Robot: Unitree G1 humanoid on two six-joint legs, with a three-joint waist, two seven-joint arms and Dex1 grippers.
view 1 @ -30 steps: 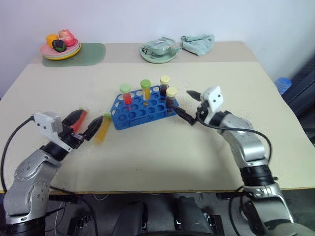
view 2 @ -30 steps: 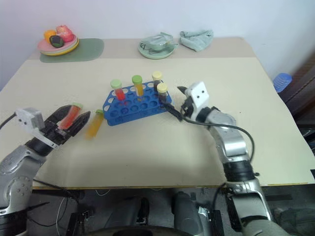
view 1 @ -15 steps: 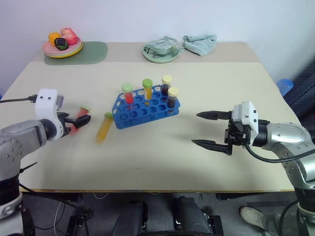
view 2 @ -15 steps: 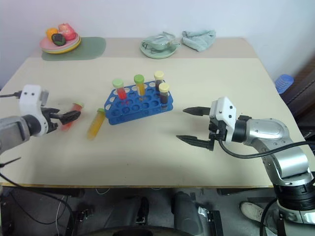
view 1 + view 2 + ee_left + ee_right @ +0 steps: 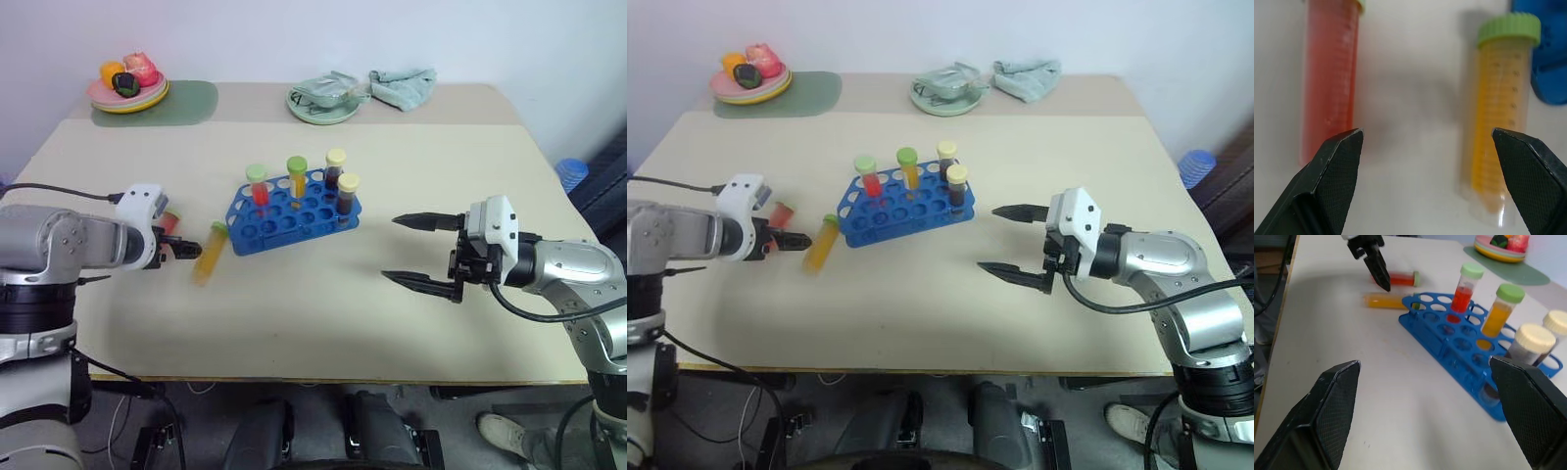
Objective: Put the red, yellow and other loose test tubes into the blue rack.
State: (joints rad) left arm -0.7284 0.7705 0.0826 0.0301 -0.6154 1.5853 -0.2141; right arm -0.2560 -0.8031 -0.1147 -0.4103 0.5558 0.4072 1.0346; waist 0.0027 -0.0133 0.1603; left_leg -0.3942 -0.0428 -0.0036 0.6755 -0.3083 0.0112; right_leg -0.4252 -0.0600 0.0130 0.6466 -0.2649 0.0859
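Beige desk (image 5: 323, 313). Blue rack (image 5: 294, 211) with four tubes: red and orange liquid under green caps, two dark ones under pale yellow caps. Loose red tube (image 5: 1330, 73) and yellow tube (image 5: 1496, 117), green caps. Black-fingered hands.

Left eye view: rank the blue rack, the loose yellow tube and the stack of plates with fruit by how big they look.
1. Blue rack, clearly largest.
2. Stack of plates.
3. Loose yellow tube, smallest.
The plates sit at the table's far edge, so they likely look smaller than they are; the order against the tube holds anyway.
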